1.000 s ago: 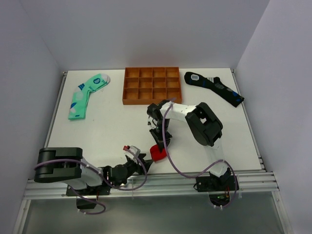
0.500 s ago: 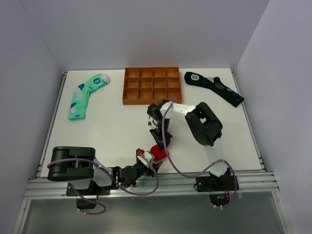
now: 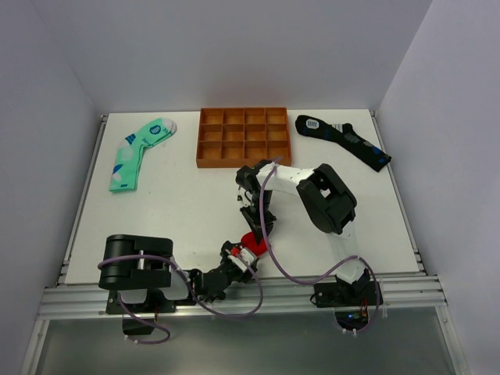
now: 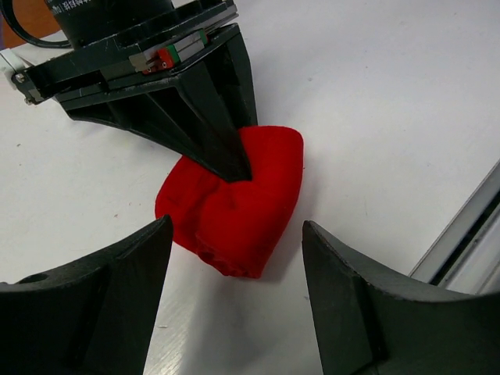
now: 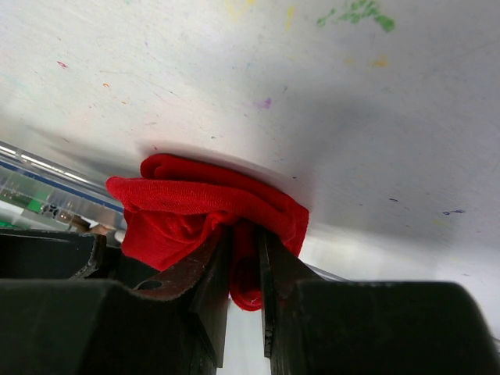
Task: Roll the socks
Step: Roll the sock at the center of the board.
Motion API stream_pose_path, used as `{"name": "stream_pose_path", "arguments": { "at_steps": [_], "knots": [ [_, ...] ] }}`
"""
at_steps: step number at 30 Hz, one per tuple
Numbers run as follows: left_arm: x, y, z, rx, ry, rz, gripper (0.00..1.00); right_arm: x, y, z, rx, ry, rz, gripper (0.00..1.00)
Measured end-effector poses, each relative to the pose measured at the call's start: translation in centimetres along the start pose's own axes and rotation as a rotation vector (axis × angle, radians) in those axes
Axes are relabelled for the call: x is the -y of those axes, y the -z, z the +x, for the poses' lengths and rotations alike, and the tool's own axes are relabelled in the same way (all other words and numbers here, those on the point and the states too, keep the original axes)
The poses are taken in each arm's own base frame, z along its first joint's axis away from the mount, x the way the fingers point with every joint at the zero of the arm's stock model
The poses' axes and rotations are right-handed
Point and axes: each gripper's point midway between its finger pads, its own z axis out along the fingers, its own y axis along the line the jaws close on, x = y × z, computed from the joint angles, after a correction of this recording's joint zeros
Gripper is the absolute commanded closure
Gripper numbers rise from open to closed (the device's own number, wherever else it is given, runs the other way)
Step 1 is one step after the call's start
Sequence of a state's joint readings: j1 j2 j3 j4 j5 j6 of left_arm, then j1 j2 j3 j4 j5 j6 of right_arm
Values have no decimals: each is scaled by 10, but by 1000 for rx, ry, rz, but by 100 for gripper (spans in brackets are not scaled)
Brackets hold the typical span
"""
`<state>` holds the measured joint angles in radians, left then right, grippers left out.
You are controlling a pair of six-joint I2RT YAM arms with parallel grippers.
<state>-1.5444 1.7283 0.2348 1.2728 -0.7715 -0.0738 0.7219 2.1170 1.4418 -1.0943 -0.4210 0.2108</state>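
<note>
Red bundle: the bunched red fabric sock (image 4: 234,199) lies on the white table (image 3: 180,211), right under the tips of the right gripper (image 5: 244,262) and between the fingers of the left gripper (image 4: 236,238).
Right gripper: almost closed, its two black fingers (image 5: 211,281) nip a fold of the red sock (the cloth bulges out on either side of them); it meets the bundle from above.
Left gripper: jaws stand wide apart, one dark finger to each side of the bundle, with a gap between each finger and the fabric in the wrist view; it holds nothing.
Mint-green patterned sock (image 3: 137,152): lies flat, well apart from both grippers, far off to their left.
Black sock with blue patches (image 3: 344,139): lies flat, well beyond the right gripper, off to its right.
Orange compartmented tray (image 3: 242,162): beyond the right gripper, between the two flat socks.
Metal rail (image 3: 312,275): runs along the table's near edge, close to the left gripper.
</note>
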Motion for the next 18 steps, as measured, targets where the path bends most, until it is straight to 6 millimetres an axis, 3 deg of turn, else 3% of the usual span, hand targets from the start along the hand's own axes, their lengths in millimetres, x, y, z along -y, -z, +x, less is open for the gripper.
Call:
{"name": "stream_pose_path", "arguments": {
  "at_steps": [13,18],
  "knots": [
    [12,-7,12,-15,-133,-20,28,0,0,0,0,0,0,86],
    [11,-7,13,-15,-145,-26,32,0,0,0,0,0,0,86]
  ]
}}
